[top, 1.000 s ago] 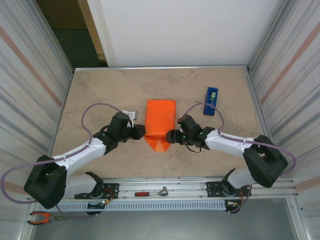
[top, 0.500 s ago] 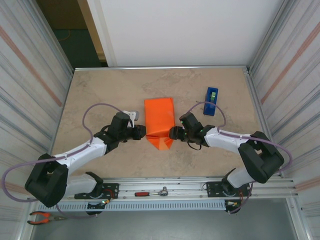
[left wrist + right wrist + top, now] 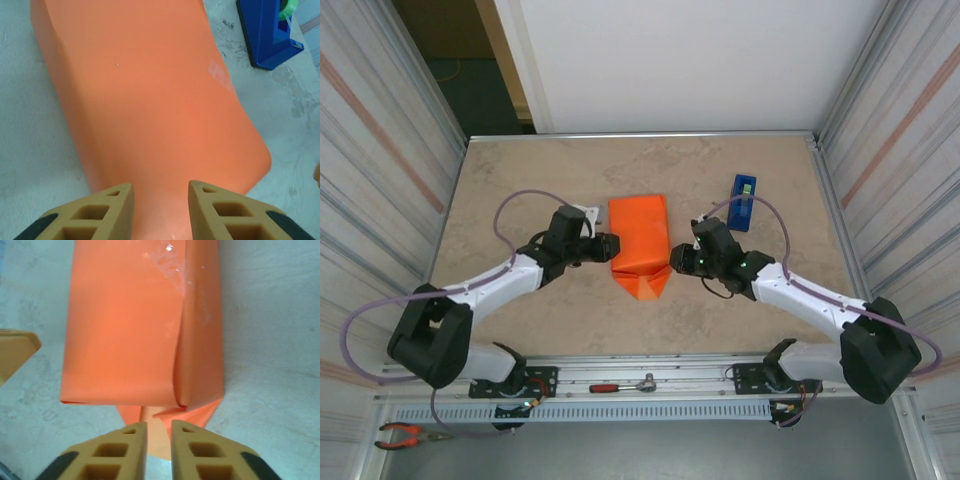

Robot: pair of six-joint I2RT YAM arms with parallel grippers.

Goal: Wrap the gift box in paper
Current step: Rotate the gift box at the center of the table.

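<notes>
The gift box (image 3: 639, 232), fully covered in orange paper (image 3: 643, 286), is lying at the centre of the top view on the beige table (image 3: 520, 180). Its long edges are running up and down the frame, and a pointed flap of paper is jutting from its lower edge. The left gripper (image 3: 609, 247) is sitting at the parcel's left edge, fingers standing apart over the orange surface and clasping nothing. The right gripper (image 3: 676, 262) is sitting at the lower right corner, fingers drawn almost together with only a slit between them; whether they are pinching the flap I cannot tell. A blue tape dispenser (image 3: 743, 202) is standing at upper right, apart from the parcel. Open tabletop is reaching out on the left and right to the corrugated walls (image 3: 380, 150).
</notes>
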